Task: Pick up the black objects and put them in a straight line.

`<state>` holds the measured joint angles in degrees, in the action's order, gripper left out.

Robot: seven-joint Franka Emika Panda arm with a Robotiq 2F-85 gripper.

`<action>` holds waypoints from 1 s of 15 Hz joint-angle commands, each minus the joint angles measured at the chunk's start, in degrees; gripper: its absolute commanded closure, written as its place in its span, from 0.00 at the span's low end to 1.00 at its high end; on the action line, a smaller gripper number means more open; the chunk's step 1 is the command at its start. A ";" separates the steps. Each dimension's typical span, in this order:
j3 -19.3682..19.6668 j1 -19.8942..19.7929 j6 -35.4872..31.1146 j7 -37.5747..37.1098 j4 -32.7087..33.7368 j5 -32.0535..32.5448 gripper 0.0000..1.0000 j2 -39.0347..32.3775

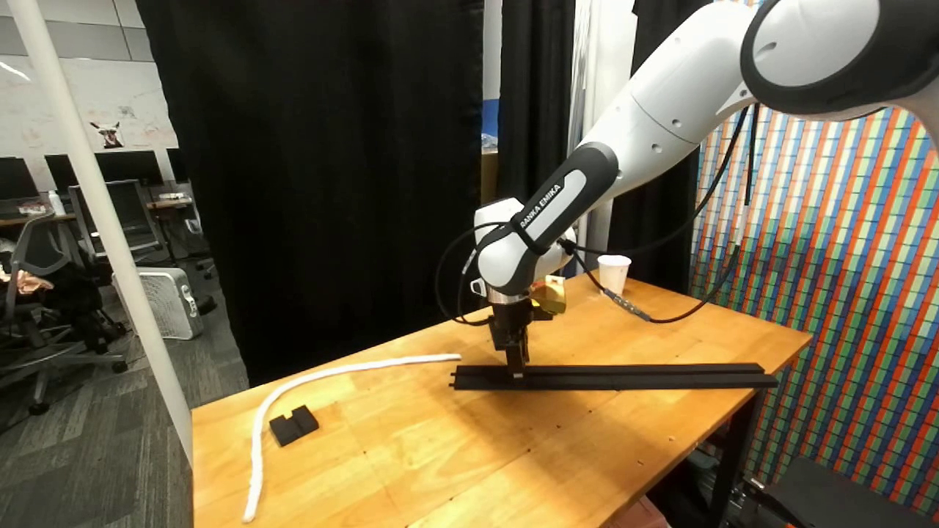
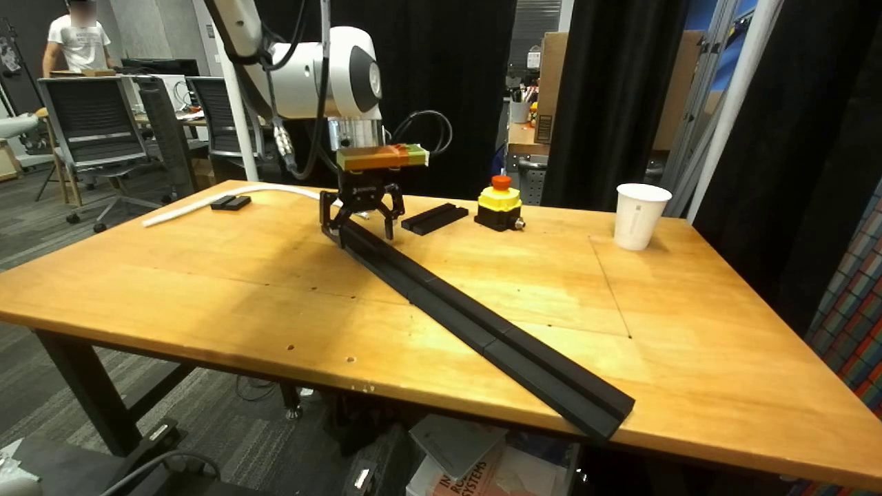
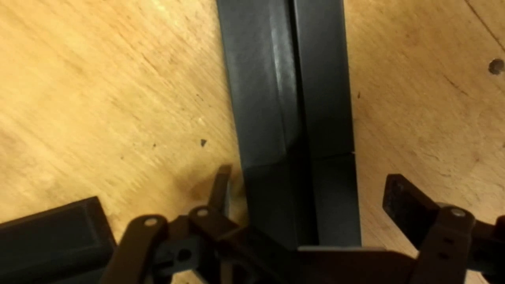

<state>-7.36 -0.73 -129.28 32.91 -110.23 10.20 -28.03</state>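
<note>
Can see at least three black bars [image 2: 458,315] laid end to end on the table [image 1: 411,447], forming one long, nearly straight, grooved strip [image 1: 616,381] in both exterior views, with one end reaching the table's edge. Can make out two seams across it in an exterior view, and a single seam in the wrist view. Can see the gripper [image 2: 364,236] pointing down at the end of the strip away from that edge, with its fingers [image 3: 406,205] spread apart, one on each side of the strip, and with wood visible between strip and finger on both sides in the wrist view. Cannot tell if touching the table. Can see a separate black bar [image 2: 434,219], also grooved, lying near the gripper but apart from the strip, just beside a yellow box [image 2: 499,201] with a red button [image 2: 501,182] on top. Can find a small notched black block [image 1: 297,427] near a curved white cord [image 1: 256,462], well apart from the strip. Can also see a white paper cup [image 2: 641,219] standing upright toward the back of the table.
</note>
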 commanded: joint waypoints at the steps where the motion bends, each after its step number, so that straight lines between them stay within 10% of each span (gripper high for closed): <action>1: -0.31 -0.43 4.67 -0.86 -3.11 -2.39 0.00 8.59; 15: 4.01 0.94 19.84 -29.65 -29.04 -19.39 0.00 51.92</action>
<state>-4.88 -0.76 -109.98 9.59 -131.59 -6.95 12.70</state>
